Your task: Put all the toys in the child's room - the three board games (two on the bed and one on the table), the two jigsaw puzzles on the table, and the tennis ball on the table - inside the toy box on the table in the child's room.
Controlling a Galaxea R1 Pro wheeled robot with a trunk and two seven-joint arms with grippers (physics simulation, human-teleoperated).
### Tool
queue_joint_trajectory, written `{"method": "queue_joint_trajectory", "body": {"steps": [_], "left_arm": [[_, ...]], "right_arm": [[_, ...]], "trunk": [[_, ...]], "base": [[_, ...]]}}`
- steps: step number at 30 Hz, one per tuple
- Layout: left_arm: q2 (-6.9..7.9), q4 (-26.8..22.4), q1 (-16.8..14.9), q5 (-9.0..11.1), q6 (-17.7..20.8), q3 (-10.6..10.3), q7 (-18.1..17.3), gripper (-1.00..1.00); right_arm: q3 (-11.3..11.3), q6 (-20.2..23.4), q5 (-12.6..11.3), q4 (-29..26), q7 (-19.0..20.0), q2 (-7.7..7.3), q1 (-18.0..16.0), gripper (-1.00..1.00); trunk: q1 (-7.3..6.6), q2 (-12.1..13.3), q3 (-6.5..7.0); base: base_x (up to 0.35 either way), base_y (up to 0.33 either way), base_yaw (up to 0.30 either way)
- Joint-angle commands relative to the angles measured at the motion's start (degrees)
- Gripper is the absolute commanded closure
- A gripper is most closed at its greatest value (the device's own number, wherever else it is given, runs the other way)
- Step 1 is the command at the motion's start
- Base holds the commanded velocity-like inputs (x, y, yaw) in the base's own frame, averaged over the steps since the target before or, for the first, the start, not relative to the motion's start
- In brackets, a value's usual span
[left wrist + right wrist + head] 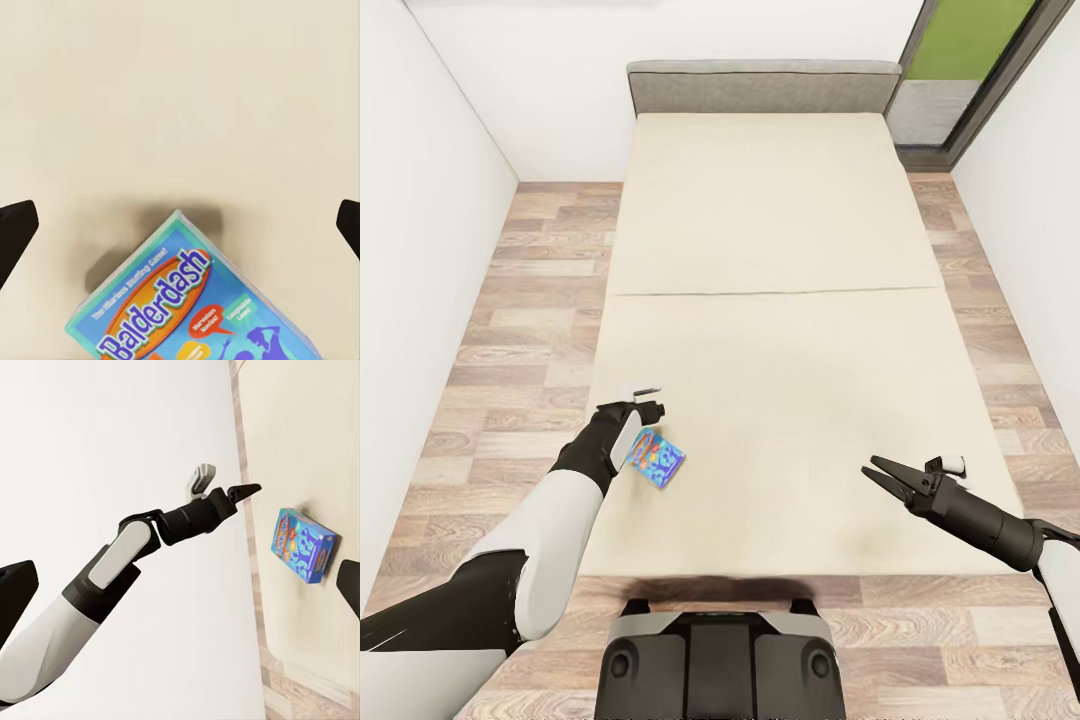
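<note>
One board game (pixel 658 457) on the bed (pixel 770 300), light-blue box with orange "Balderdash" logo, lying flat near the bed's near-left corner, turned askew to the bed edge. Casts a shadow on the cover in the left wrist view (pixel 196 309), so resting on the mattress, not lifted. Probably left there as loose clutter; sits close to the bed edge, so within reach from the foot of the bed.

Left gripper (pixel 643 402) just beside the box, on the side toward the bed's left edge, slightly farther up the bed. Fingers not on the box: right wrist view shows the gripper tip (pixel 244 492) apart from the box (pixel 303 544), a gap of bare cover between. Left wrist view has both dark fingertips (pixel 16 229) at the frame sides, wide apart, box low between them and about centred left to right. Spread, holding nothing. Judged as lining up for a pick, box not yet between the fingers.

Right gripper (pixel 882 477) over the bed's near-right part, well apart from the box, fingers parted, empty. Likely parked clear of the left arm's work.

Wood floor (pixel 530 300) around the bed, grey headboard (pixel 760 88) at the far end.
</note>
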Motion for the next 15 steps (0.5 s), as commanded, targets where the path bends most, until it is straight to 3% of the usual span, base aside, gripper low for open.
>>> {"method": "queue_joint_trajectory", "body": {"steps": [1, 15], "left_arm": [[-0.07, -0.11, -0.02, 0.03, 0.26, 0.27, 0.1, -1.0], [-0.07, -4.65, -0.02, 0.11, 1.06, 0.01, 0.01, -1.0]], "right_arm": [[-0.03, 0.21, 0.21, 0.0, 0.31, -0.01, -0.03, -1.0], [0.14, 0.21, 0.21, 0.0, 0.31, 0.07, -0.03, -1.0]], "trunk": [[0.03, -0.09, -0.16], [0.03, -0.09, -1.48]], "base": [[0.0, 0.0, 0.0], [0.0, 0.0, 0.0]]}}
